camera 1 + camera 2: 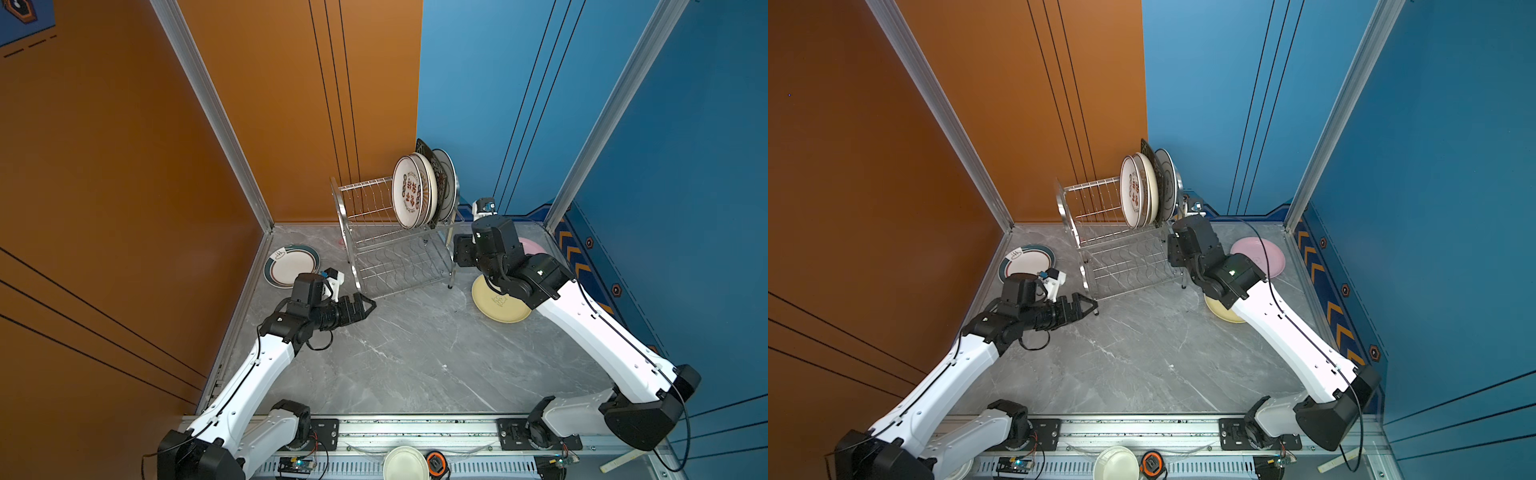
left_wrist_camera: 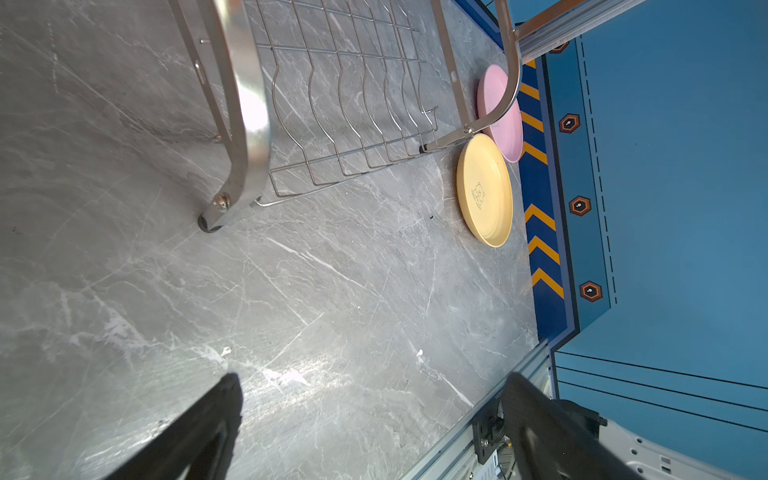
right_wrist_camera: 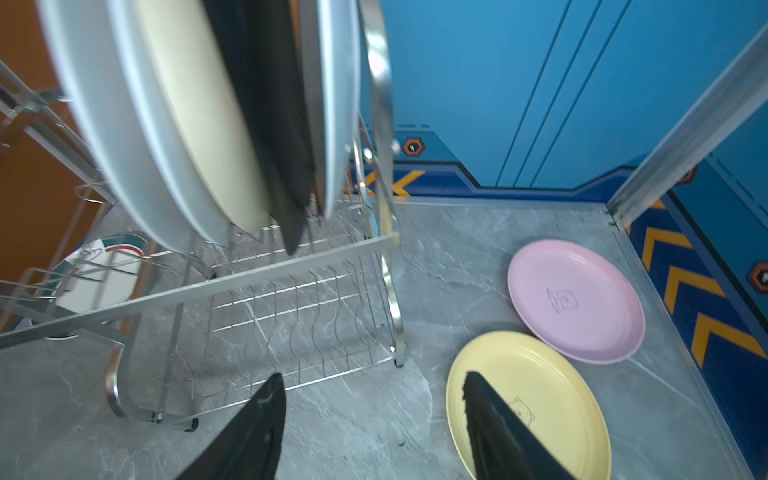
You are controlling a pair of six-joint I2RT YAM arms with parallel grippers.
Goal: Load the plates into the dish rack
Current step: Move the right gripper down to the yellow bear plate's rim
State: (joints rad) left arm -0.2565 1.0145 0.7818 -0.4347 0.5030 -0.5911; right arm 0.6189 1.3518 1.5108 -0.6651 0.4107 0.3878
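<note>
We start from the grey marble surface [image 1: 415,353]. At its far edge, about the middle, stands the dish rack [image 1: 399,266]. The upper shelf carries at least four plates on edge, packed at the right end. These are the red-lettered white plate [image 1: 409,193] in front, a cream plate [image 1: 431,183], the square black plate [image 1: 420,144] and one more white plate [image 1: 449,174] at the back. We cannot tell if another one hides between them. The lower shelf carries nothing.

Three plates lie flat on the surface. The teal-rimmed plate [image 1: 291,266] is near the far left corner. The pink plate [image 1: 1262,255] and the pale yellow plate [image 1: 494,305] lie along the right edge, almost touching each other.

We judge the task a little over half done, with these three left to load.

The right claw [image 3: 374,424] is spread open and grips nothing. It hangs beside the right end of the rack, with one finger over the pale yellow plate, probably the next to lift. The left claw [image 2: 374,415] is wide open and empty, near the front left foot of the rack.
</note>
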